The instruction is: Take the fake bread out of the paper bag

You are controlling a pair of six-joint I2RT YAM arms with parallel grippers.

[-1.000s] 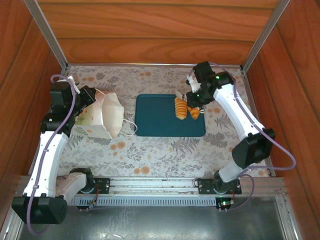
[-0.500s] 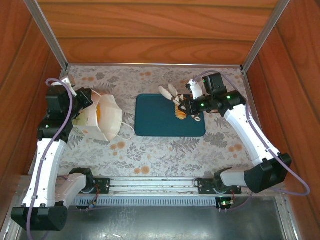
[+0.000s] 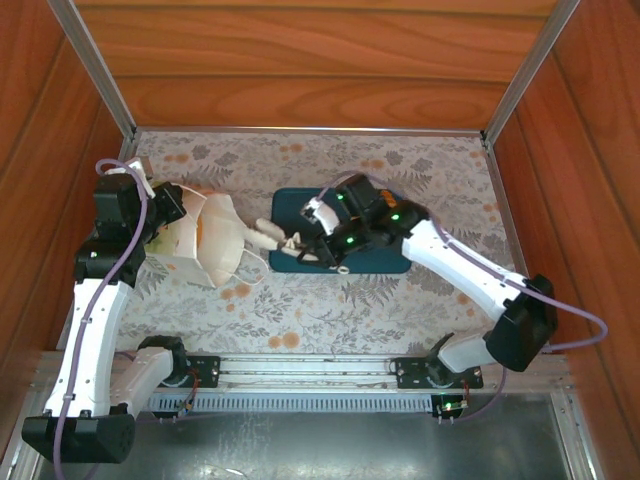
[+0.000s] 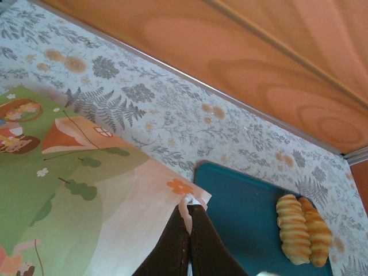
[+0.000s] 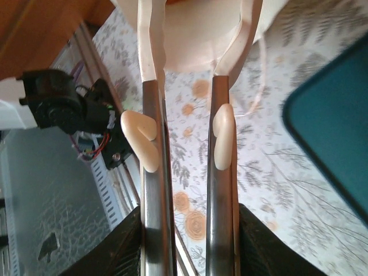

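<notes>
The paper bag [image 3: 222,240] lies on its side at the left, its mouth facing the teal tray [image 3: 290,205]. My left gripper [image 4: 190,214] is shut on a corner of the paper bag's [image 4: 75,190] rim, holding it. A golden patch of fake bread [image 3: 205,228] shows inside the mouth. Two ridged croissants [image 4: 302,230] lie side by side on the tray [image 4: 241,201]. My right gripper [image 3: 268,236] reaches left across the tray, part shut on a pair of tongs, their tips just at the bag mouth. In the right wrist view that gripper [image 5: 198,17] has the tongs between its fingers [image 5: 146,52], and the white bag [image 5: 195,40] lies right ahead.
The bag's white cord handle [image 3: 255,262] trails on the flowered cloth towards the tray. Wooden walls close the table at the back and sides. The right arm's forearm [image 3: 450,260] crosses over the tray. The arm bases and a metal rail [image 3: 320,370] line the near edge.
The right arm swung left from the tray's right side to the bag mouth, leaving the croissants on the tray. The left gripper kept its hold on the bag.
</notes>
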